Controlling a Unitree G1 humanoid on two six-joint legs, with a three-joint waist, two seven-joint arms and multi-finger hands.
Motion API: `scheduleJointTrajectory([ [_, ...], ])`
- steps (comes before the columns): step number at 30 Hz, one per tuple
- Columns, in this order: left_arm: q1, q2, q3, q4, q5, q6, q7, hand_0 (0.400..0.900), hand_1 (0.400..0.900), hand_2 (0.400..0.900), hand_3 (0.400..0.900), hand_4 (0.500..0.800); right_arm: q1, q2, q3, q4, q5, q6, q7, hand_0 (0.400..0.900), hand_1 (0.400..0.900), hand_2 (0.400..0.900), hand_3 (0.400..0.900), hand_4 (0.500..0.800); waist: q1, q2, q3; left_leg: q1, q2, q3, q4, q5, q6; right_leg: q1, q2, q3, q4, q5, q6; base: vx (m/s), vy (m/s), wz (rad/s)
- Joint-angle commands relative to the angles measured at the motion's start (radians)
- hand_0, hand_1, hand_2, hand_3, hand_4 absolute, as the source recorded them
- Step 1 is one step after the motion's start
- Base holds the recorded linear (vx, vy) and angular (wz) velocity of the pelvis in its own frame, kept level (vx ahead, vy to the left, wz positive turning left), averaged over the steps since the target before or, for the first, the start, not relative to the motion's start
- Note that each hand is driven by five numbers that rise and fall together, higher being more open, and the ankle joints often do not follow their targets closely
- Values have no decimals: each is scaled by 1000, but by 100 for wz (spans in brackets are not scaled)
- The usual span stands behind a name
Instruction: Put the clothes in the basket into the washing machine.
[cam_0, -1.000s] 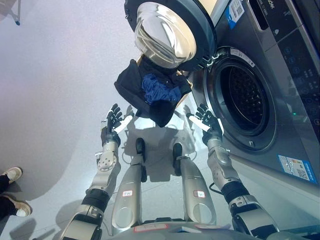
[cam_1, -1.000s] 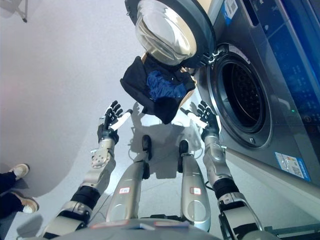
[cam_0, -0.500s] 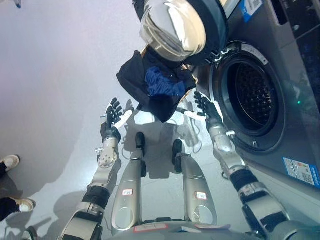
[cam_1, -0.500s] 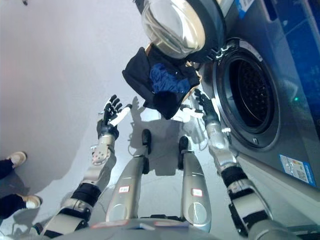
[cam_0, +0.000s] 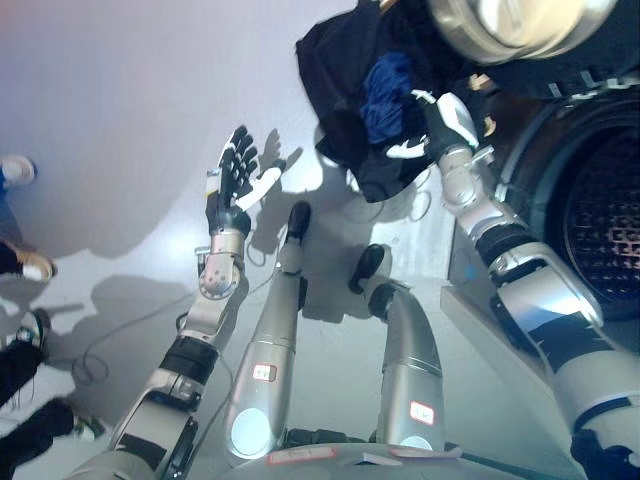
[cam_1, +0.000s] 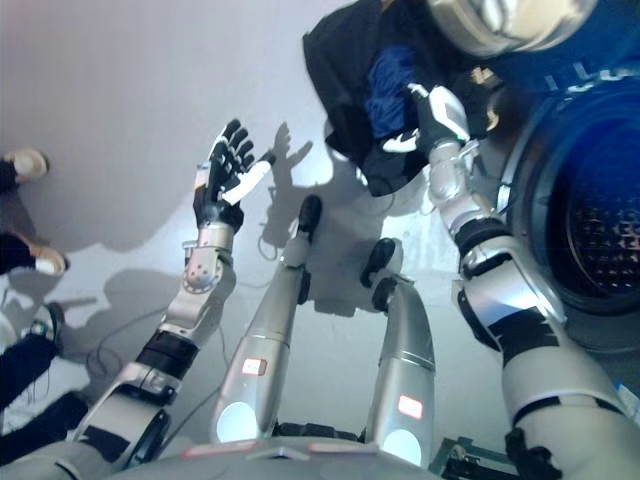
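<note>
The floor (cam_0: 120, 90) is a smooth, pale grey sheet with a soft sheen, running off bare to the far left, and the robot's arms throw sharp shadows across it. On the right stands the washing machine (cam_0: 600, 215), grey-bodied, its round drum opening dark and perforated inside; its door (cam_0: 520, 25) swings out at the far side, the glass bowl catching the room's light. Just left of the machine, under that door, sits the basket, a dark clothes heap (cam_0: 345, 70) draped over it so that little of the basket itself shows (a bright blue garment (cam_0: 385, 85) lies bunched on top of the black cloth). The right hand (cam_0: 440, 125) is at the near right edge of the pile, against the dark cloth beside the blue piece; its fingers are spread open toward the fabric, though I cannot tell whether they actually grip it. The left hand (cam_0: 235, 185) hovers well apart to the left, over bare floor, fingers spread straight and holding nothing. At the far left edge a person's shoes (cam_0: 20, 265) and dark trouser legs show.
</note>
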Motion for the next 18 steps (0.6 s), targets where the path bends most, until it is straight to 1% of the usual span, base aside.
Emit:
scheduleJointTrajectory([
  [1, -10, 25, -2, -175, 33, -104, 22, 900, 900, 900, 900, 800, -45, -70, 29, 25, -59, 4, -86, 900, 900, 900, 900, 800, 44, 16, -35, -106, -17, 1, 200, -207, 45, -76, -35, 66, -41, 98, 144, -4, -4, 20],
  [5, -27, 26, -23, -239, 43, -112, 38, 900, 900, 900, 900, 800, -82, -118, 22, 76, -79, 25, -128, 900, 900, 900, 900, 800, 64, 22, -40, -223, -43, -11, 286, -234, 52, -199, -57, 73, 65, 63, 141, 11, 24, 11],
  [9, -47, 27, -45, -272, 42, -118, 50, 900, 900, 900, 900, 800, -118, -164, 17, 110, -76, 43, -160, 900, 900, 900, 900, 800, 81, 27, -49, -323, -67, -10, 361, -256, 58, -307, -88, 99, 148, 31, 131, 29, 38, 5],
  [10, -51, 28, -54, -291, 42, -119, 54, 900, 900, 900, 900, 800, -131, -175, 21, 124, -82, 52, -176, 900, 900, 900, 900, 800, 86, 31, -50, -346, -76, -6, 381, -261, 59, -333, -96, 106, 168, 23, 128, 18, 48, 2],
  [12, -53, 35, -52, -319, 47, -121, 64, 900, 900, 900, 900, 800, -142, -204, 27, 135, -103, 65, -206, 900, 900, 900, 900, 800, 90, 39, -48, -387, -86, 0, 412, -269, 61, -386, -111, 123, 210, 9, 124, 7, 41, 3],
  [13, -53, 35, -52, -319, 48, -120, 65, 900, 900, 900, 900, 800, -142, -205, 27, 136, -104, 65, -206, 900, 900, 900, 900, 800, 89, 37, -50, -393, -87, 2, 415, -270, 62, -392, -112, 126, 215, 7, 124, 5, 43, 3],
  [14, -57, 36, -55, -338, 50, -120, 74, 900, 900, 900, 900, 800, -150, -225, 25, 145, -117, 81, -232, 900, 900, 900, 900, 800, 90, 44, -47, -427, -97, 6, 442, -278, 65, -431, -120, 138, 240, 0, 121, 10, 52, -1],
  [17, -56, 43, -64, -369, 58, -121, 85, 900, 900, 900, 900, 800, -164, -246, 26, 163, -137, 108, -268, 900, 900, 900, 900, 800, 92, 48, -54, -472, -105, 20, 471, -286, 69, -488, -126, 158, 272, -5, 122, 15, 37, -1],
  [18, -56, 43, -64, -370, 58, -120, 85, 900, 900, 900, 900, 800, -164, -246, 26, 163, -137, 108, -269, 900, 900, 900, 900, 800, 92, 46, -56, -476, -106, 22, 473, -286, 70, -492, -127, 161, 275, -6, 122, 39, 29, -3],
])
